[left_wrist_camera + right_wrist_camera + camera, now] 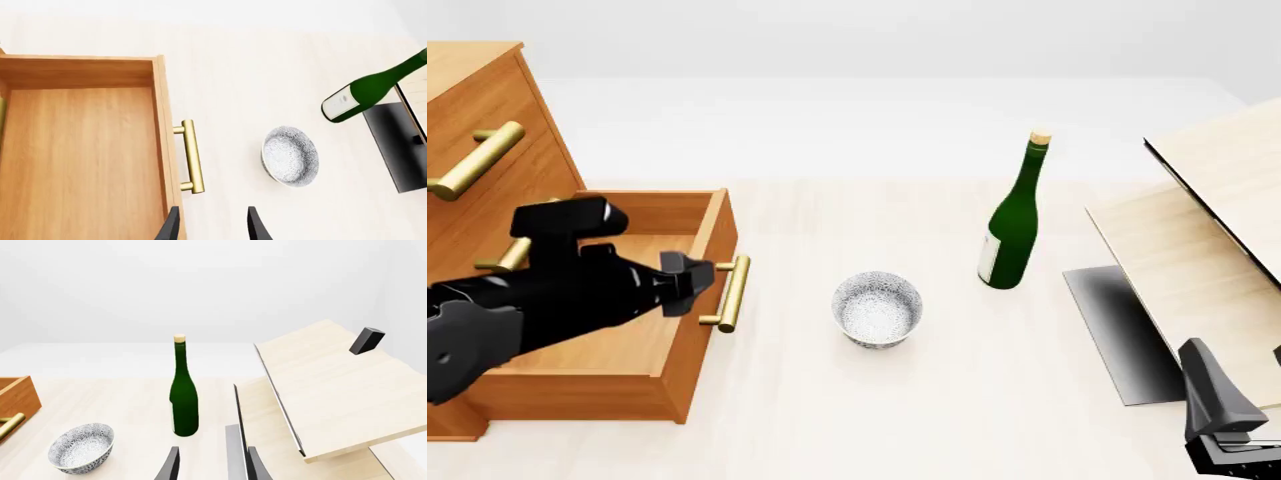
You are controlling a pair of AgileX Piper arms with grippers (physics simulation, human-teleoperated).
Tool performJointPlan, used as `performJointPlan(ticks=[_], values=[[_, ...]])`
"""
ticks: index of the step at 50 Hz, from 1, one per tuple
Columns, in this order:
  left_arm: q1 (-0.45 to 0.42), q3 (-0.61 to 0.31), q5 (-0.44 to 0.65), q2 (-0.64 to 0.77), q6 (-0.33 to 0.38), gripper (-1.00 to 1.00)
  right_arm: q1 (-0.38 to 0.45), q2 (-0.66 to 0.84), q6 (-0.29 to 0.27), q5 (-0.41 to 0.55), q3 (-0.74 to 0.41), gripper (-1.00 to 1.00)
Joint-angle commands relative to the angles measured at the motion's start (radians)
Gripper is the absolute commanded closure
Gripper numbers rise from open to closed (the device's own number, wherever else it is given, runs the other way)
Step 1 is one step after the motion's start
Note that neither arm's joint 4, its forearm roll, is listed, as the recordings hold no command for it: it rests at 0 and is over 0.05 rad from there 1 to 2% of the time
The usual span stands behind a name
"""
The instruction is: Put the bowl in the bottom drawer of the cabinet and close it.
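The counter (961, 400) is plain white and carries everything. The cabinet (481, 120) stands at its left edge, orange-brown, with brass bar handles on its upper drawers. The bottom drawer (627, 350) is pulled out toward the middle of the counter, its inside bare wood, its brass handle (733, 293) on the front facing the bowl.

Along the right edge, pale wooden boards (1214, 190) lie stacked and tilted, with a dark shadow beneath them; a small dark block (366, 340) sits on the upper board.

The left arm (547, 300) reaches across the open drawer. Its left end effector (212, 225) hangs above the drawer front near the handle, fingers apart and holding nothing.

The green bottle (1014, 215) stands upright right of centre, toward the far side, between the bowl and the boards.

The right end effector (212, 465) sits low at the near right corner of the counter, fingers apart and empty, pointed toward the bottle.

The bowl (878, 309) rests upright on the counter near its middle, outside the drawer, apart from the handle and nearer the viewer than the bottle. It is white with a fine grey pattern.
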Motion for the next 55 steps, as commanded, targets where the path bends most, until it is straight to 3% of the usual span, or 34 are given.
performJointPlan(ticks=[1,15,55], values=[[-0.022,-0.019,0.008,-0.025,0.009,-1.0,0.0,0.0,0.0,0.0,0.0,-1.0],[-0.033,-0.071,0.018,-0.012,0.074,-1.0,0.0,0.0,0.0,0.0,0.0,-1.0],[-0.15,-0.148,-0.062,0.104,0.046,-1.0,0.0,0.0,0.0,0.0,0.0,-1.0]])
